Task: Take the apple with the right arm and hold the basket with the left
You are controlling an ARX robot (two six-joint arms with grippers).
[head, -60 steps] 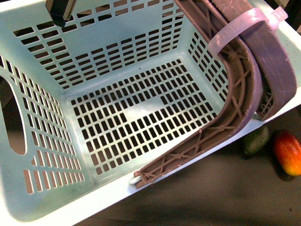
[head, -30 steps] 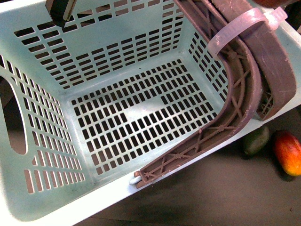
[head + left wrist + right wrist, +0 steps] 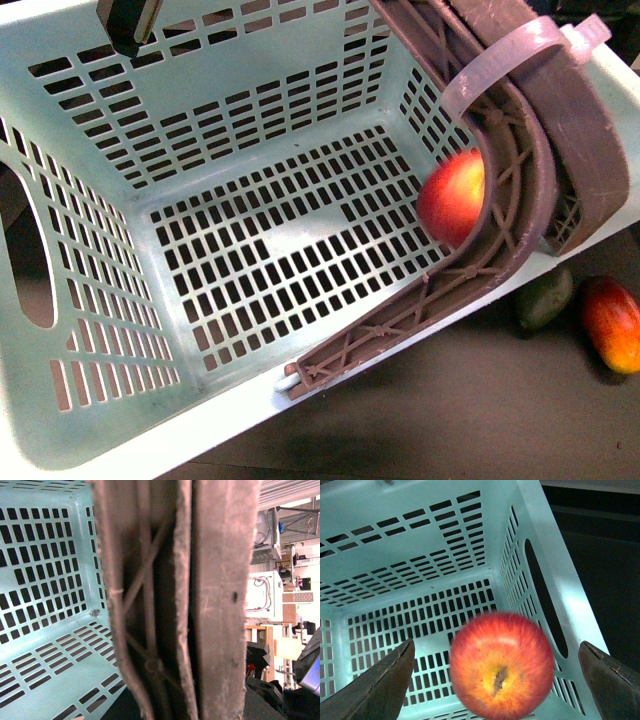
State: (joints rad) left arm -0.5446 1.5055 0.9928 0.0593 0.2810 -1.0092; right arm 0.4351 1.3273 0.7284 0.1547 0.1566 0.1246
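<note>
Dark bench [image 3: 450, 420] carries the turquoise basket [image 3: 90, 420], with an avocado [image 3: 545, 298] and a mango [image 3: 612, 322] lying just outside its right wall. Inside is the apple [image 3: 501, 665], over the slotted floor near that wall, partly hidden in the front view behind the brown handles [image 3: 520, 180] bound by a zip tie [image 3: 505, 55]. It is round, with its stem dimple facing the right wrist camera; floor contact is unclear. The right end effector [image 3: 496, 644] is spread wide, its fingers clear of the apple. Handles fill the left wrist view, so the left end effector's grip cannot be told.
</note>
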